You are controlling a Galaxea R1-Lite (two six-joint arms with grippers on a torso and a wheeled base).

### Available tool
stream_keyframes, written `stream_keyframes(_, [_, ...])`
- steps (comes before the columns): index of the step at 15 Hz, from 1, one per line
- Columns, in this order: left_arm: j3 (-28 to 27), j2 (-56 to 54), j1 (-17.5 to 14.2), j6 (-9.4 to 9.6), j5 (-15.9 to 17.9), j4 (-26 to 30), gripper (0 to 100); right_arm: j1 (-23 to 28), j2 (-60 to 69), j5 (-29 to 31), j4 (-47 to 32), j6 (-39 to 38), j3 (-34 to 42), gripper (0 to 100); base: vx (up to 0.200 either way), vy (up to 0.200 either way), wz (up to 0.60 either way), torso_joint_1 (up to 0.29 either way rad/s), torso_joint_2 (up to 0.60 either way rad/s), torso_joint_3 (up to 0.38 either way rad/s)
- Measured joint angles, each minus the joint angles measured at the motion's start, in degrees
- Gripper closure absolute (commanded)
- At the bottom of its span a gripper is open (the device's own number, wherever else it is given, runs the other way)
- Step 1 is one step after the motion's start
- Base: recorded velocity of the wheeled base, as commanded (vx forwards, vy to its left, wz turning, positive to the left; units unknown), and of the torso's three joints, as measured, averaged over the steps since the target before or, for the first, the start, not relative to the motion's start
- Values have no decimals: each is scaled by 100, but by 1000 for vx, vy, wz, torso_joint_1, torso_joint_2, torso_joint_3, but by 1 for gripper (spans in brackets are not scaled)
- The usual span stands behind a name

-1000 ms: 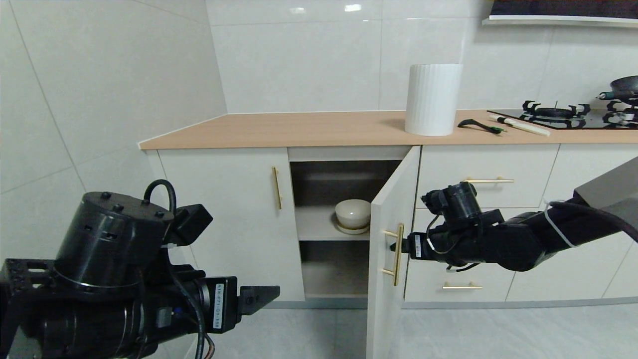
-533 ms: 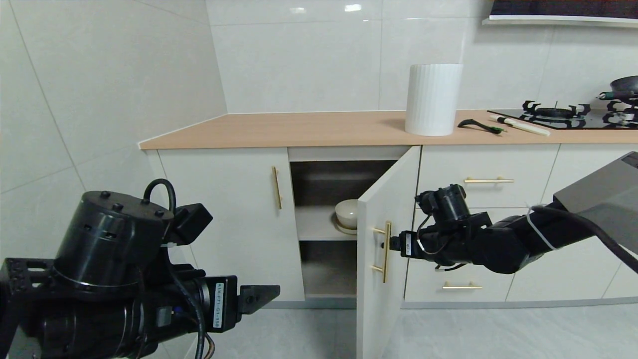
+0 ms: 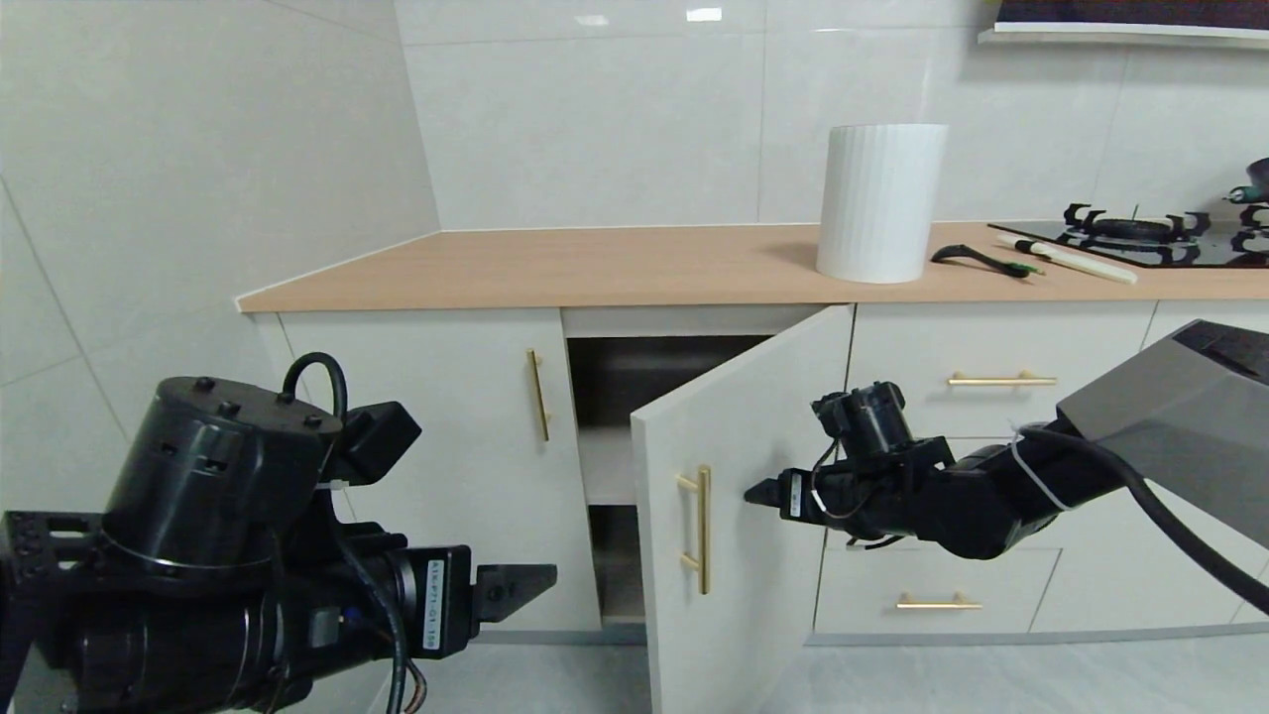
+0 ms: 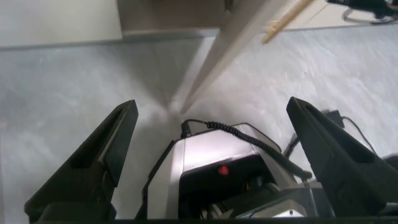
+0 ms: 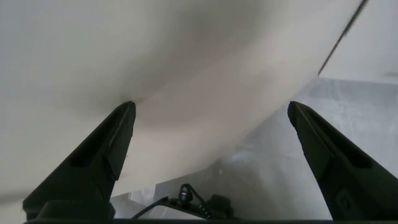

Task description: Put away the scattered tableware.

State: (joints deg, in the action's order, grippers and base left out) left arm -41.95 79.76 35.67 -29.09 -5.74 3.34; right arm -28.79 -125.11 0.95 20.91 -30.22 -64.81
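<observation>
The right pincer (image 3: 757,490) sits at the outer face of the half-shut cupboard door (image 3: 734,397), just beside its brass handle (image 3: 702,529). Its fingers (image 5: 112,149) are spread wide and grip nothing; whether it touches the panel is unclear. The left pincer (image 4: 211,118) hangs low above the floor (image 4: 62,93), also spread apart. On the tabletop (image 3: 595,268), a dark utensil (image 3: 981,260) and a pale one (image 3: 1071,260) lie between the white canister (image 3: 880,203) and the hob (image 3: 1130,230).
</observation>
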Motion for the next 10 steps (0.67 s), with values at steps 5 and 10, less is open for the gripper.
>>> stream_keyframes(5, [5,2,0,0,-27,-1,0,-80,-79,-27,44,-547,-243,0,40,0,0,0,0,0])
stream_keyframes(10, [-30,-7,2,-6,-39,-1,0,-122,-226,-9,38,-1300,-641,0,0,0,0,0,0,0])
